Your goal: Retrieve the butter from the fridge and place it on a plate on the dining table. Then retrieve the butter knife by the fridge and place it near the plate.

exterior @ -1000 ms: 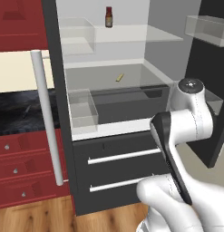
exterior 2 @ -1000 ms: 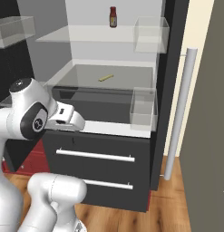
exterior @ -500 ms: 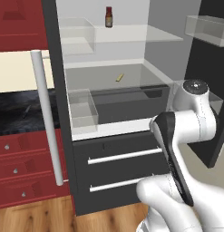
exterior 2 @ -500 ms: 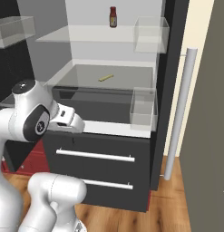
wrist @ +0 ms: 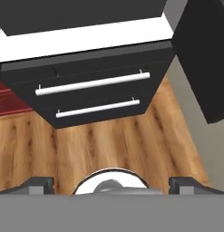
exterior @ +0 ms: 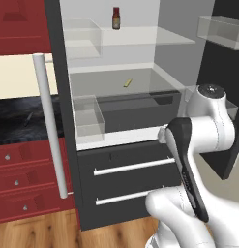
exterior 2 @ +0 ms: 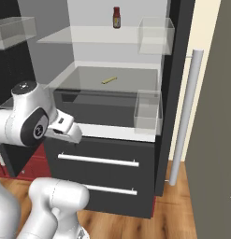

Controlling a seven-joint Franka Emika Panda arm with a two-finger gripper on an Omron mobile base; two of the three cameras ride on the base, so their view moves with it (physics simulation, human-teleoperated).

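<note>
Arm folded low before the open fridge [exterior: 67,121]; gripper [wrist: 111,183] points down at the floor, fingers wide apart, empty. Butter [exterior 2: 109,80] lies on the middle shelf. Left base view alone catches the butter knife [exterior: 28,118] on the counter.

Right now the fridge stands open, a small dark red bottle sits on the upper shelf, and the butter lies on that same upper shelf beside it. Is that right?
Not quite. The fridge does stand open and the bottle is on the upper shelf, but the butter lies alone on the shelf below it. Both base views show this, the right one with the yellow stick at, well under the bottle.
</note>
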